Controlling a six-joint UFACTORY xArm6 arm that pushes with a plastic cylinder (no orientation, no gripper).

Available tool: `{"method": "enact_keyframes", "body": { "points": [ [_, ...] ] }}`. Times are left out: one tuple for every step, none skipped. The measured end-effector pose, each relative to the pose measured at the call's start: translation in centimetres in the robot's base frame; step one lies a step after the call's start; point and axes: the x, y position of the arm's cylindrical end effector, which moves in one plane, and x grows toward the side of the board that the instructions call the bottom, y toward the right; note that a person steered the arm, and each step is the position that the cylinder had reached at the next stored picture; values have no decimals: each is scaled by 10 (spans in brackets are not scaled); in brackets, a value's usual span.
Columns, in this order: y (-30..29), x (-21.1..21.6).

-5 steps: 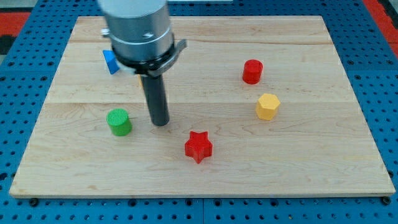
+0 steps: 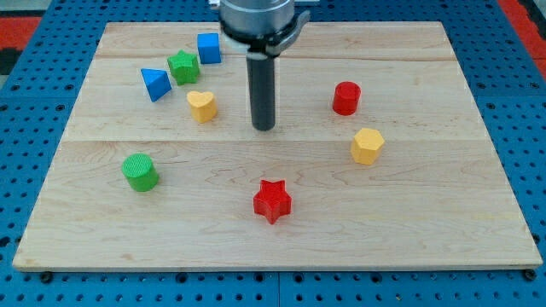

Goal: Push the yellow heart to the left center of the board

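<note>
The yellow heart (image 2: 202, 106) lies on the wooden board (image 2: 273, 230), left of centre in the upper half. My tip (image 2: 264, 128) rests on the board to the right of the heart, about a block's width and a half away, not touching it. The rod rises straight up from the tip to the arm's grey collar at the view's top.
A blue triangular block (image 2: 154, 83), a green star (image 2: 182, 66) and a blue cube (image 2: 209, 48) cluster above and left of the heart. A green cylinder (image 2: 140, 172) sits at lower left. A red star (image 2: 272, 201), red cylinder (image 2: 346, 98) and yellow hexagon (image 2: 367, 146) lie to the right.
My tip has moved up and to the right, uncovering the heart, green star and blue cube. The green cylinder has shifted a little to the left and down.
</note>
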Motion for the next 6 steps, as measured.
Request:
{"method": "enact_keyframes", "body": {
  "points": [
    [-45, -18],
    [-78, -38],
    [-89, -39],
    [-109, -10],
    [-120, -11],
    [-172, -12]
  ]
}}
